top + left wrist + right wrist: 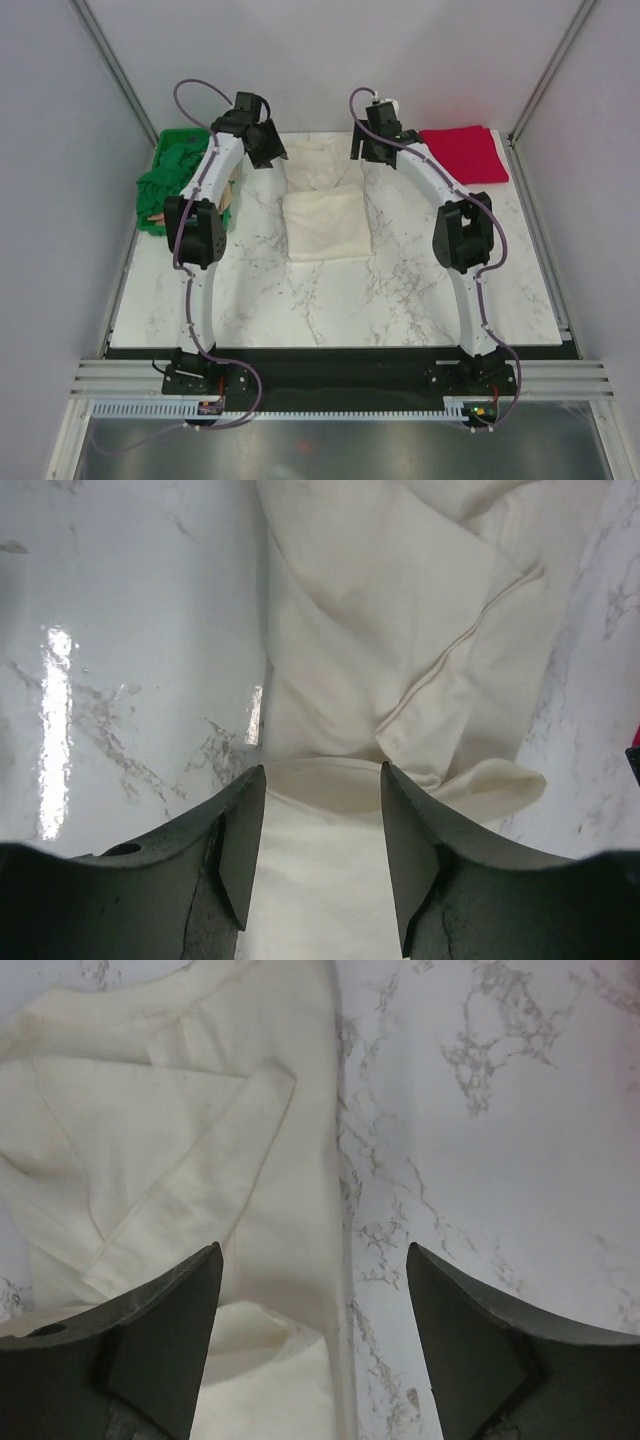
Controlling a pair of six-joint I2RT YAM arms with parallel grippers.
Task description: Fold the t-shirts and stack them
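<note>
Above the cream shirt (325,220), half folded in the middle of the table (400,290): left claw (323,780), fingers partly apart, and right claw (315,1255), fingers wide apart, both gripping nothing. Red shirt (463,152) folded at far right corner.

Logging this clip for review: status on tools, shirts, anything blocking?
Both open and empty: left tool, right tool, above cream shirt. It lies part-folded mid-table; red shirt folded, far right. Nothing in the way.
</note>
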